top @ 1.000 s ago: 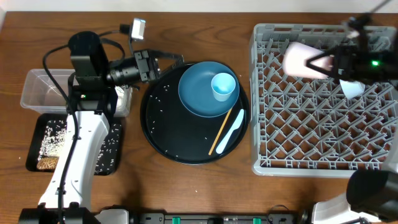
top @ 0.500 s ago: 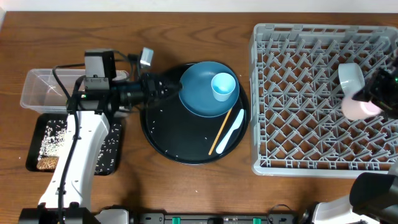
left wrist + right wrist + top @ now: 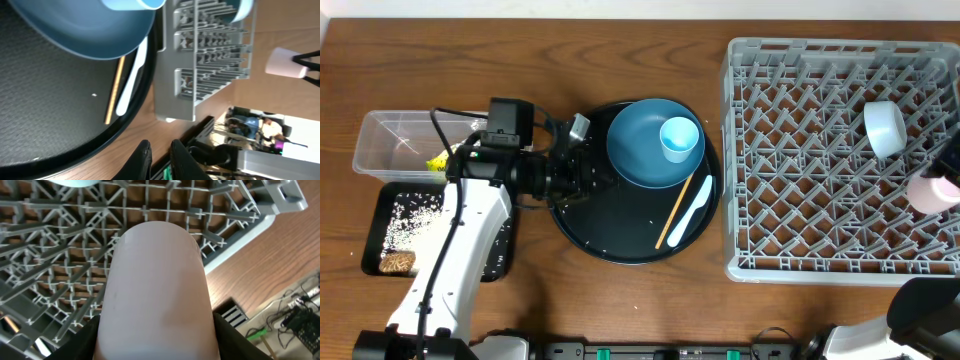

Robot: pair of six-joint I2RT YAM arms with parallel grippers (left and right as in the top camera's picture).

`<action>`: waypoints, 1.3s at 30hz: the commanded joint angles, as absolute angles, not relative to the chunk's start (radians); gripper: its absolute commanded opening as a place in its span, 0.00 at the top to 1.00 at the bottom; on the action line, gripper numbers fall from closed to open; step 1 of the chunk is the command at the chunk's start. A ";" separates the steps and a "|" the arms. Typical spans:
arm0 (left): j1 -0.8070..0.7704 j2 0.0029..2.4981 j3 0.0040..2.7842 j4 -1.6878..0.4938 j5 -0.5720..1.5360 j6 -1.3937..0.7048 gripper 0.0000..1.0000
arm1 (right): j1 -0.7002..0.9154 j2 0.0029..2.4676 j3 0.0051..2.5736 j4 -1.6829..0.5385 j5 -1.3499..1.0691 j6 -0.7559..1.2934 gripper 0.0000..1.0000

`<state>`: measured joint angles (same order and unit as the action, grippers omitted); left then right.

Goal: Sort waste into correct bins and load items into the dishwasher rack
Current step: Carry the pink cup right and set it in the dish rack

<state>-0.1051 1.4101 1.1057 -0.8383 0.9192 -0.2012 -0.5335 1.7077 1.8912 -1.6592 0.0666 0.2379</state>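
Observation:
The pink cup (image 3: 928, 190) hangs over the right edge of the grey dishwasher rack (image 3: 800, 200); my right gripper (image 3: 157, 347) is shut on this cup (image 3: 157, 280). A white bowl (image 3: 883, 128) sits in the rack. The dark blue plate (image 3: 640, 150) lies on the round black tray (image 3: 590, 215) with the light blue cup (image 3: 680, 138) on it. The chopstick (image 3: 674, 212) and white knife (image 3: 693, 210) lie beside it. My left gripper (image 3: 582, 170) hovers over the tray's left part, open and empty (image 3: 159, 152).
The clear tub (image 3: 390, 135) at the left holds a yellow-green wrapper (image 3: 440, 160). The shallow black tray (image 3: 500, 250) in front of it holds rice grains (image 3: 410, 215) and a brown lump (image 3: 395, 262). A few rice grains dot the round tray.
My left gripper swung from the tub side down and right over the round tray. My right gripper carried the pink cup from the rack's far side to its right edge.

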 commanded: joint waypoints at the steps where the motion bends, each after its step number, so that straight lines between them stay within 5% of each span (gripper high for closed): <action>1: -0.128 1.408 1.111 -0.870 0.835 -0.168 0.84 | -0.552 1.697 1.838 -1.628 0.086 0.248 0.70; 39: -0.170 1.408 1.111 -0.987 0.818 -0.168 0.84 | -0.585 1.702 1.425 -1.145 -0.034 0.202 0.70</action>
<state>-0.1677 1.4101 1.1057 -0.9848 0.8299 -0.1822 -0.5686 1.7069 1.4460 -1.1591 -0.0067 0.2153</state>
